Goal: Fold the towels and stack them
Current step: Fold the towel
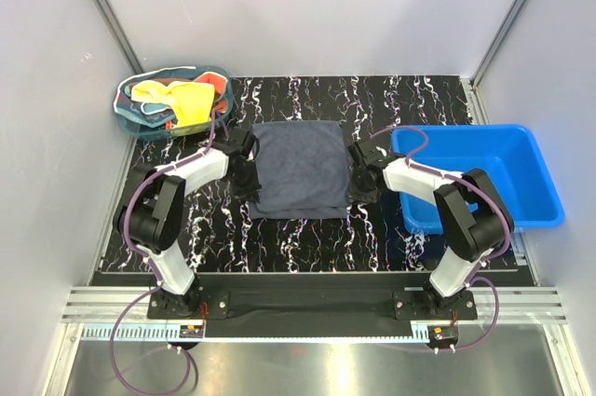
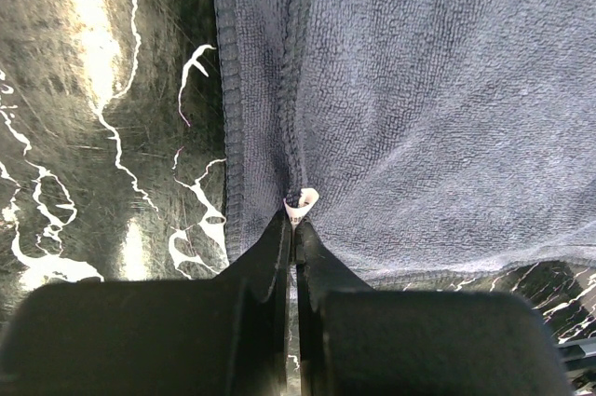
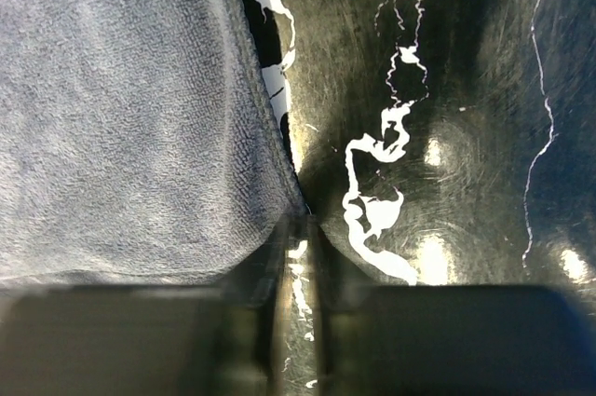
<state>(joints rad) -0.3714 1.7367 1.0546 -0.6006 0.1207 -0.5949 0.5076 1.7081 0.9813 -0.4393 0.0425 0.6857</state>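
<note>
A dark grey-blue towel [image 1: 300,168] lies folded over at the middle of the black marbled table. My left gripper [image 1: 244,170] is at its left edge. In the left wrist view that gripper [image 2: 296,214] is shut on the towel [image 2: 419,88] at a pinched ridge by the hem, and a small white tag [image 2: 303,198] pokes out at the tips. My right gripper [image 1: 358,172] is at the towel's right edge. In the right wrist view its blurred jaws [image 3: 303,219] come together on the towel's [image 3: 121,107] edge. A yellow towel [image 1: 191,98] lies crumpled in the basket with other coloured cloths.
A teal mesh-sided basket [image 1: 126,102] stands at the back left of the table. A rigid blue plastic bin [image 1: 549,200] sits at the right, close beside my right arm. White walls enclose the table on three sides.
</note>
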